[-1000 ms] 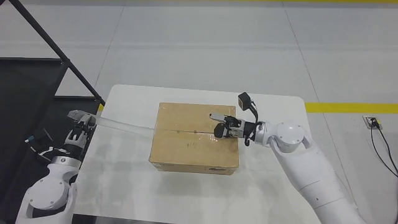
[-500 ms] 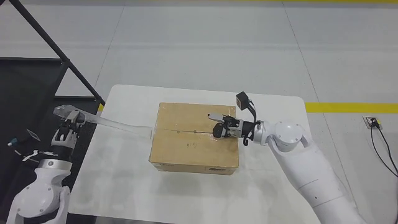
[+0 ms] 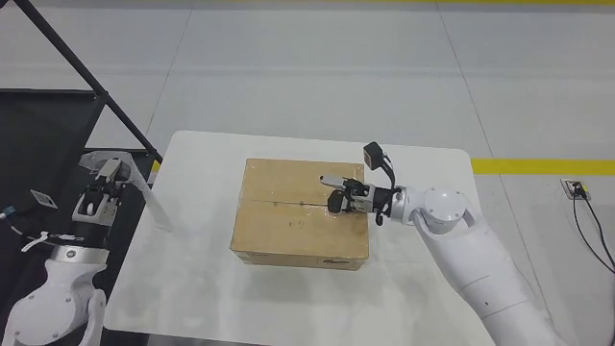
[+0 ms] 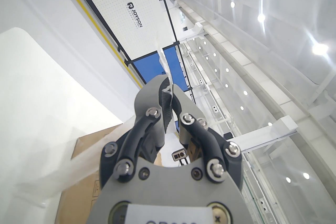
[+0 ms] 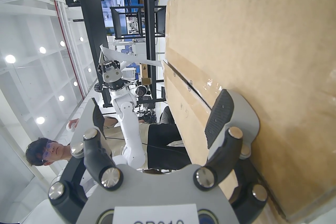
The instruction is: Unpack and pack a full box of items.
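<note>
On table [image 3: 413,279], centre: box [image 3: 300,223], flaps shut. Atop box, by seam: right gripper [image 3: 329,193], jaws wide, empty. Left of box, past table edge: left gripper [image 4: 168,86], pinching loose tape strip [image 3: 152,204].

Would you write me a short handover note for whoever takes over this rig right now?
Left gripper: shut on a strip of clear tape, held up beside the left edge of the table. The strip hangs loose and looks free of the box.
Right gripper: open, low over the top of the box, holding nothing.
The box sits mid-table, closed.
Done: the sealing tape is off.
Left to do: drop the tape, open the box, unpack it, then repack.
</note>
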Action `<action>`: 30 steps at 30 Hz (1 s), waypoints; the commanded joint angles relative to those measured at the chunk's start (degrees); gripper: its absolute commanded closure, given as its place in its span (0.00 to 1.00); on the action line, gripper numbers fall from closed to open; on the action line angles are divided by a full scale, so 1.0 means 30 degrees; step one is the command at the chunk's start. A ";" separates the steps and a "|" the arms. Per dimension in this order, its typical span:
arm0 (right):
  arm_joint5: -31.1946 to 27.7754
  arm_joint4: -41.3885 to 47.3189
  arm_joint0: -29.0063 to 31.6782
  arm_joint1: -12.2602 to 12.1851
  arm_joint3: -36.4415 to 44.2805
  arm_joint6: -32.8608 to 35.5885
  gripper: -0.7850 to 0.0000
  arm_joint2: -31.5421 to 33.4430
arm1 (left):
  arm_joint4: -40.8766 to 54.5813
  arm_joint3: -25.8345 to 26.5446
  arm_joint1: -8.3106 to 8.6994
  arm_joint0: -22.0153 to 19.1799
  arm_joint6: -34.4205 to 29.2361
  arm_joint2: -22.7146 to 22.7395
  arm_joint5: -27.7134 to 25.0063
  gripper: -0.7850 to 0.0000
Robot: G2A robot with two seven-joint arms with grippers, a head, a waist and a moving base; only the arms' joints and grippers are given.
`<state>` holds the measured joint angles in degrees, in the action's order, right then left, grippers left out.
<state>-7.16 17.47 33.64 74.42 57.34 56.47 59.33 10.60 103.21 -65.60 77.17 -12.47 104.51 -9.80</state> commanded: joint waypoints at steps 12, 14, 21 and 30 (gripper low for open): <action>-0.1273 0.0517 0.1072 -0.0255 0.0517 -0.0662 0.00 0.1026 | -0.0432 0.1983 -0.0059 -0.0843 -0.1180 -0.1794 0.0162 1.00; -0.1490 0.1322 0.1527 -0.0325 0.0605 -0.1630 0.00 0.1694 | -0.0317 0.2455 -0.0064 -0.0998 -0.1460 -0.2054 0.0294 1.00; -0.1490 0.1322 0.1527 -0.0325 0.0605 -0.1630 0.00 0.1694 | -0.0841 0.3970 -0.0070 -0.1475 -0.2068 -0.3063 0.0825 1.00; -0.2038 0.0729 0.2332 -0.0479 0.1848 -0.2457 0.00 0.2087 | -0.1669 0.4355 -0.0053 -0.1695 -0.2455 -0.3603 0.1051 1.00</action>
<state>-13.16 19.83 39.81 73.19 61.81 49.68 64.91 5.60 116.28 -65.75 72.09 -19.84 93.70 -6.64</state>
